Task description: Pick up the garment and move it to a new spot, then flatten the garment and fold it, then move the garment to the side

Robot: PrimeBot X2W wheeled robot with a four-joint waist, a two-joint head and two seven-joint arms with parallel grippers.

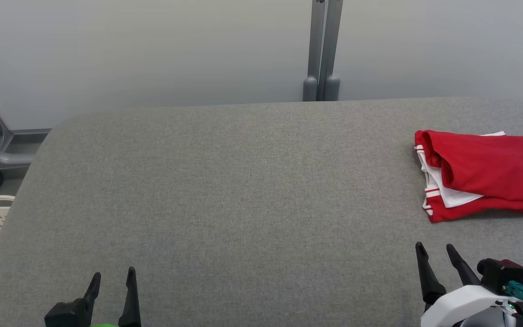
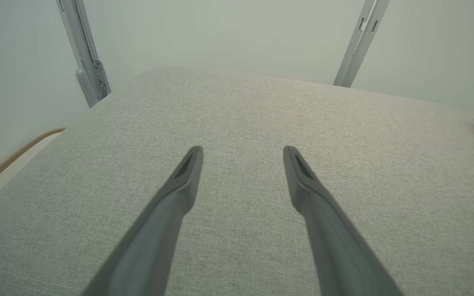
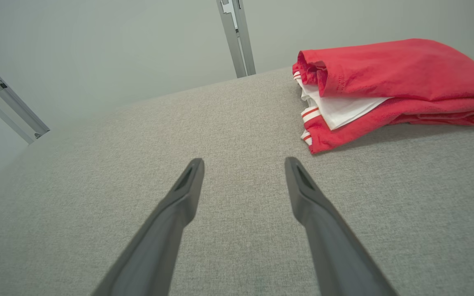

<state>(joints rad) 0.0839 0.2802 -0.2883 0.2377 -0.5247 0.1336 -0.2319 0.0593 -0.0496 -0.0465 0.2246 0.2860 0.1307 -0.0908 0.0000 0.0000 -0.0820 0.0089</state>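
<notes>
Two grippers, left gripper (image 1: pixel 114 271) and right gripper (image 1: pixel 434 245), both spread wide, unladen, your folded red garment (image 1: pixel 488 168) at right on the table (image 1: pixel 243 190), cut off by the frame edge, open grey surface leftward.

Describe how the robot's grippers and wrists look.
Both the left gripper and right gripper have two long, dark, tapering fingers with a slotted recess near each tip. The right wrist has a rounded white shell and a black block with a teal connector. A green patch shows beneath the left gripper's black base.
</notes>
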